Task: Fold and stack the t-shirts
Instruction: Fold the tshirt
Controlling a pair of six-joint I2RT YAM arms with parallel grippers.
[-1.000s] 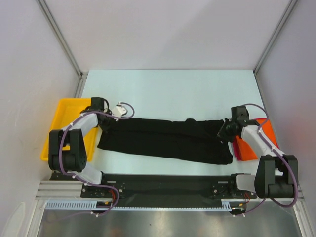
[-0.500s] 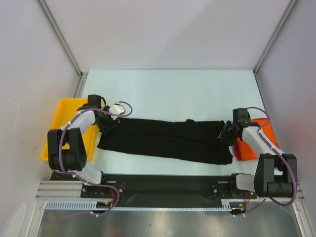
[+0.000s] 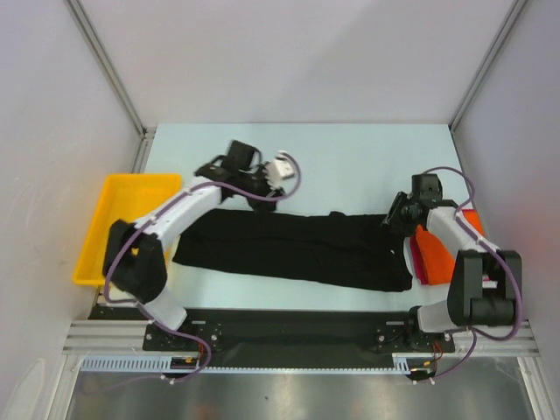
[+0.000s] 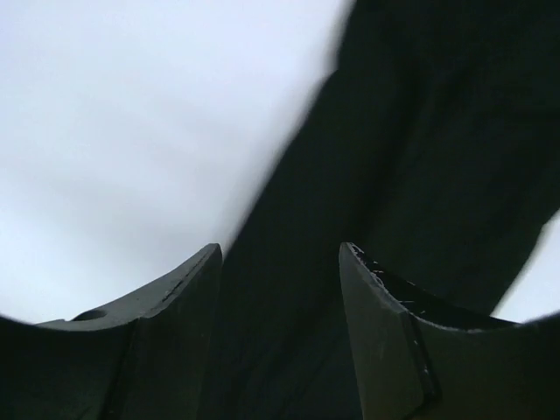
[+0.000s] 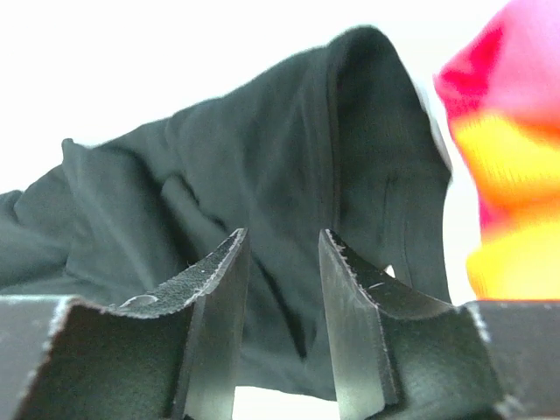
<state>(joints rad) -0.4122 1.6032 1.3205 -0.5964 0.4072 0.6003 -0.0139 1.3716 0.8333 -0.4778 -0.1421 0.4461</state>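
Left hand (image 4: 280,254) and right hand (image 5: 282,234) spread, empty, over black t-shirt (image 3: 297,249); grasp matching corners for a square fold.

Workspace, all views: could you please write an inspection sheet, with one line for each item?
Surface: pale table, no stains seen.
Job's things: black t-shirt lies as a long band across the near side; orange-red shirts, with a pink edge, lie beside its right end.
Clutter: yellow tray at the left edge.
Grippers: left gripper open, over the far edge of the black t-shirt; right gripper open, nothing between its fingers, facing the right end of the shirt.
Cables: purple cables loop loosely on the left and on the right.
Surroundings: white walls on three sides.
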